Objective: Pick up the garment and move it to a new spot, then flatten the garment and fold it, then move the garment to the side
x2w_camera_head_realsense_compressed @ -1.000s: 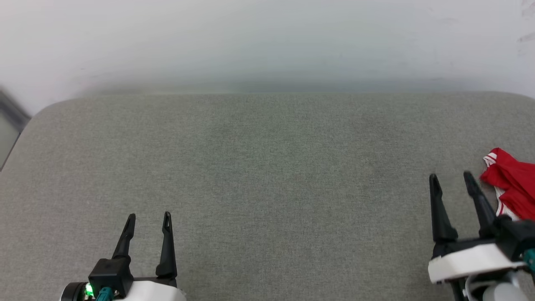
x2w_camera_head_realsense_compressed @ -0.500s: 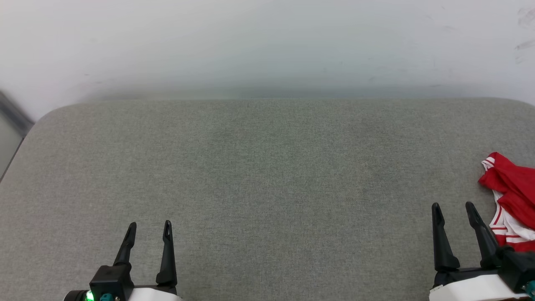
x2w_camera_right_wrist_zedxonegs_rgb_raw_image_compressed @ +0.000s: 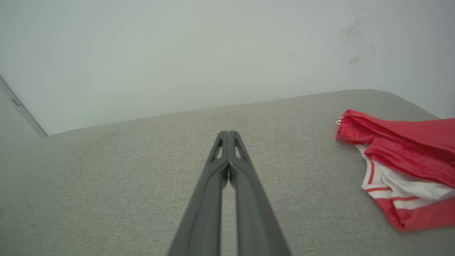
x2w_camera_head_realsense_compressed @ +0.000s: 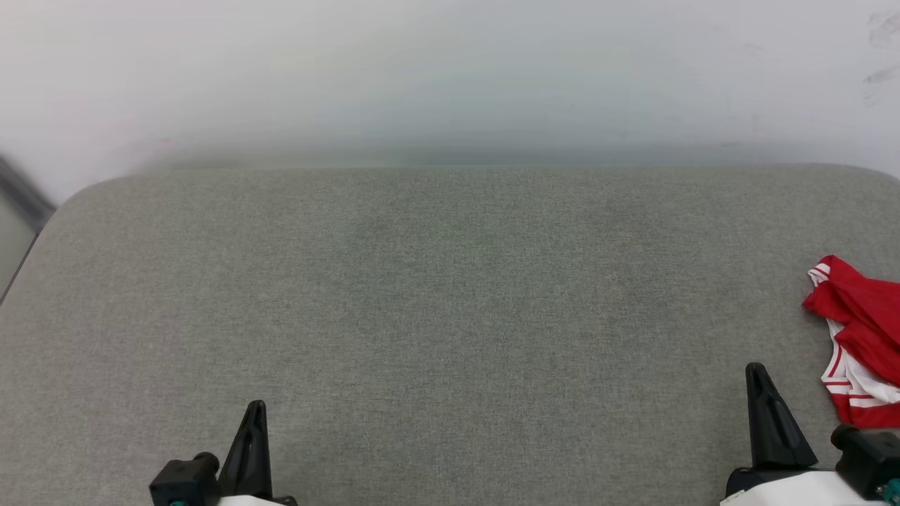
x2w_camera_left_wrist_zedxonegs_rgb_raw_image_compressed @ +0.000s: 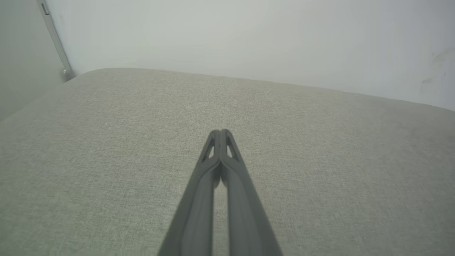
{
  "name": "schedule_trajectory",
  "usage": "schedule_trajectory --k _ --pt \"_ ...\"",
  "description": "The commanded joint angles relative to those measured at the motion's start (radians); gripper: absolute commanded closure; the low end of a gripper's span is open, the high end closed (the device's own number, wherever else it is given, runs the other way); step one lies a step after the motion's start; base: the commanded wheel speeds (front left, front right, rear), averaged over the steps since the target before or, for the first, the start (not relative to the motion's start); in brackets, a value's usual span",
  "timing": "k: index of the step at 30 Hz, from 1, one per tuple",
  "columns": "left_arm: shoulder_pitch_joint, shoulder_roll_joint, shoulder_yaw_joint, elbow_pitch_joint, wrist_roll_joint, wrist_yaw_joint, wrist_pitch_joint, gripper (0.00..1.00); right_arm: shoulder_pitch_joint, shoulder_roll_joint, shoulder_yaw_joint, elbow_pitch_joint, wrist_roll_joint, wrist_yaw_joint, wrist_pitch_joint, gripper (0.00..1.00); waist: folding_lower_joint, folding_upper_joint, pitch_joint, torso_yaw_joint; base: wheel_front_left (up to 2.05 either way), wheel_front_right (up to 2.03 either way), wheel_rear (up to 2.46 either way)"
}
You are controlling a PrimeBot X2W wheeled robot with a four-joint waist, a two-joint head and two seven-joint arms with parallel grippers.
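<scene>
Surface: grey upholstered pad (x2w_camera_head_realsense_compressed: 450, 295), rounded far corners, backed by a white wall (x2w_camera_head_realsense_compressed: 450, 70).
Task thing: one garment (x2w_camera_head_realsense_compressed: 861, 330), a red T-shirt with white, red-striped trim, crumpled at the pad's right edge, partly cut off by the head view's border.
Nearer arm: right claw (x2w_camera_head_realsense_compressed: 758, 372), clenched and empty at the near edge; the garment lies just beside it, to its right and slightly ahead.
Farther arm: left claw (x2w_camera_head_realsense_compressed: 256, 414), clenched and empty at the near edge, well apart from the garment.
Long axis: judged near-to-far along the right edge.
Count: one garment, two claws.
</scene>
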State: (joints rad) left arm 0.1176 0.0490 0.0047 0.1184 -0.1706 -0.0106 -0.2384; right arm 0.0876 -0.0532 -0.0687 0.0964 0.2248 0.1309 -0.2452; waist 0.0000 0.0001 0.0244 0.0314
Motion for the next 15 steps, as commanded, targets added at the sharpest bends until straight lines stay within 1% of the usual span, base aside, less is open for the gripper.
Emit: schedule_trajectory --k 1,15 --pt "-0.024 0.001 0.005 -0.011 -0.044 -0.007 0.008 1.0 -0.013 -0.003 0.001 -0.012 0.046 0.0 0.008 1.0 0.0 -0.0001 0.0 0.0 0.0 0.0 0.0" --pt "-0.064 0.001 0.025 0.013 -0.307 -0.029 0.073 1.0 -0.051 -0.011 0.003 0.018 0.309 0.0 0.066 1.0 0.0 -0.0001 -0.003 -0.004 0.0 0.0 0.0"
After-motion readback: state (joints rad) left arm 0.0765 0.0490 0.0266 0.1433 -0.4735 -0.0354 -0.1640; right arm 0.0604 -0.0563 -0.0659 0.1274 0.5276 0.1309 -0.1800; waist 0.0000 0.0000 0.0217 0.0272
